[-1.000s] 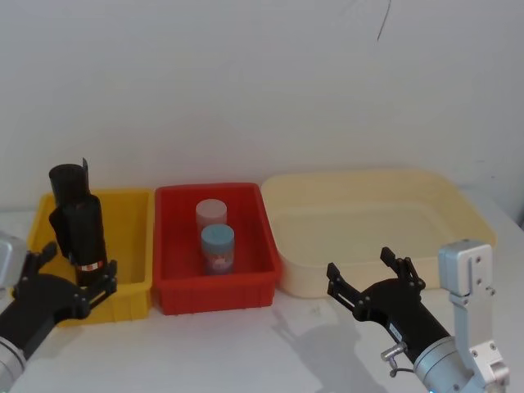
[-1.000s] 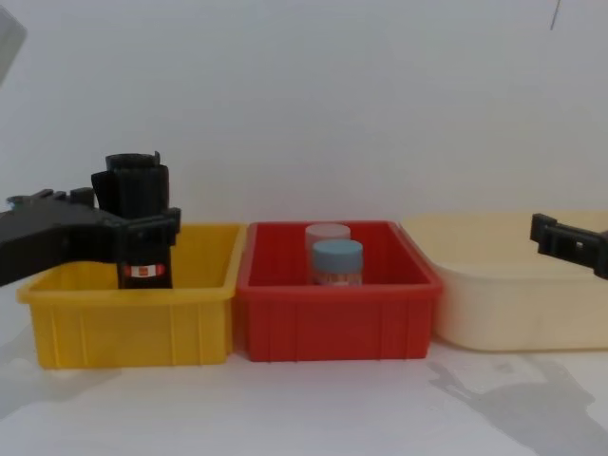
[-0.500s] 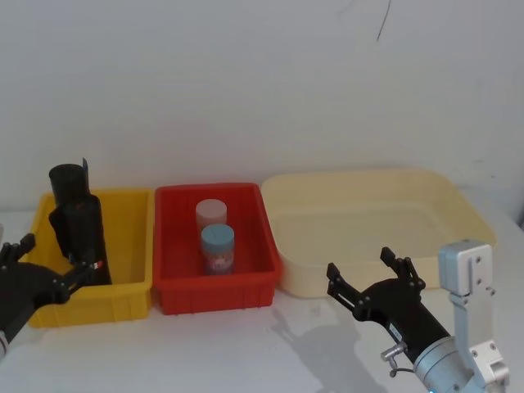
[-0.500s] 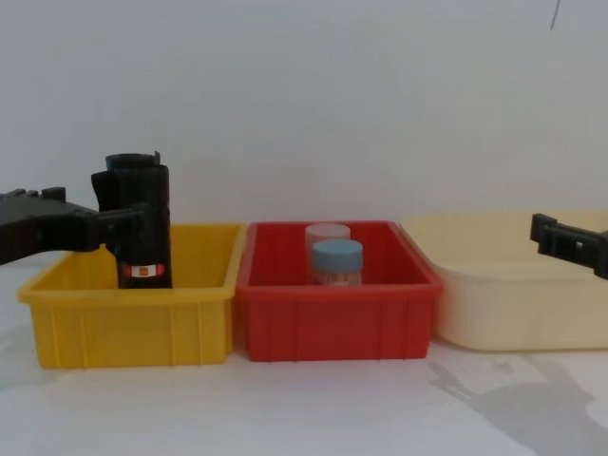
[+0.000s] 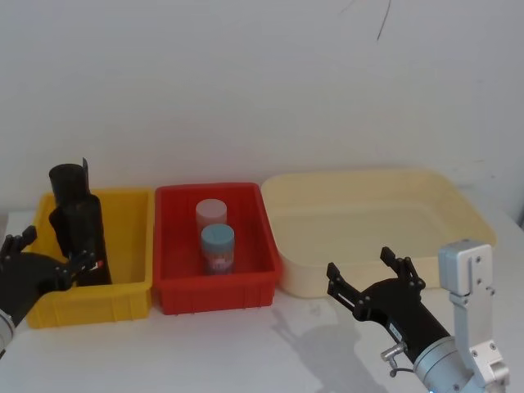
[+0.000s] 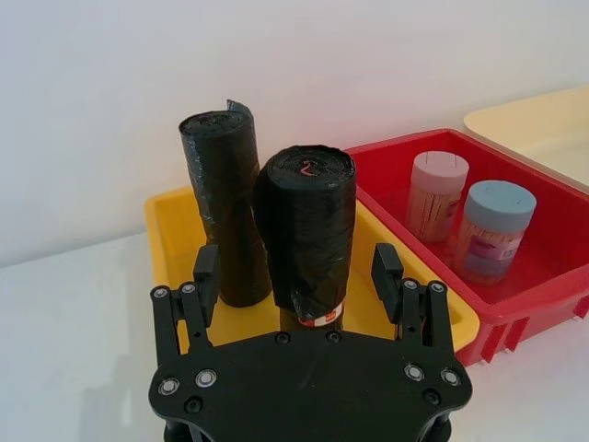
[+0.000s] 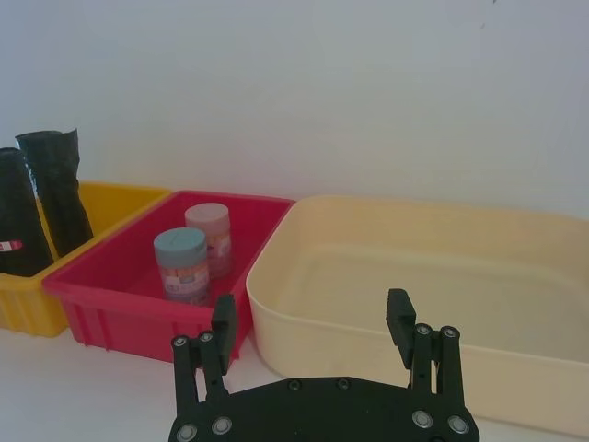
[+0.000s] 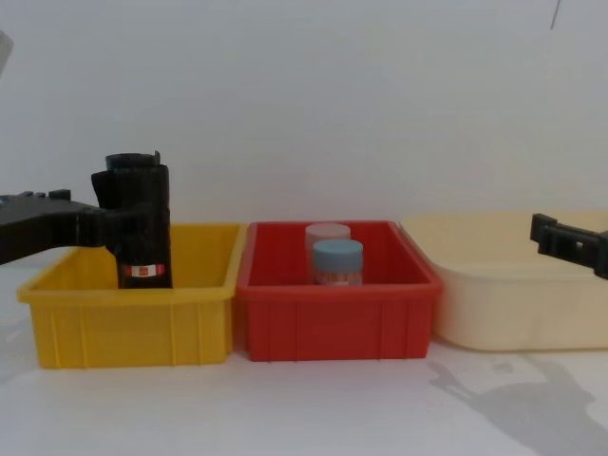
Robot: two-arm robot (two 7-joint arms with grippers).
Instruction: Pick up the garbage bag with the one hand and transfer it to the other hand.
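Left wrist view: left gripper (image 6: 295,269) was wide open, its fingers either side of the glossy black garbage bag roll with a red-and-white label (image 6: 308,226), not touching it. That roll stood upright in the yellow plastic bin (image 6: 175,258), beside a matte black roll (image 6: 221,203). Right gripper (image 5: 375,277) hung open and empty before the cream tub (image 5: 360,177).

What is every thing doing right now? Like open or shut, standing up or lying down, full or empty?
left gripper: open, at the garbage bag, not gripping it.
right gripper: open, holding nothing.
garbage bag: standing upright in the yellow bin.
matte black roll: upright in the same bin, next to the bag.
pink-lidded jar: upright in the red bin, lid on.
blue-lidded jar: upright there too, lid on.
cream tub: empty.
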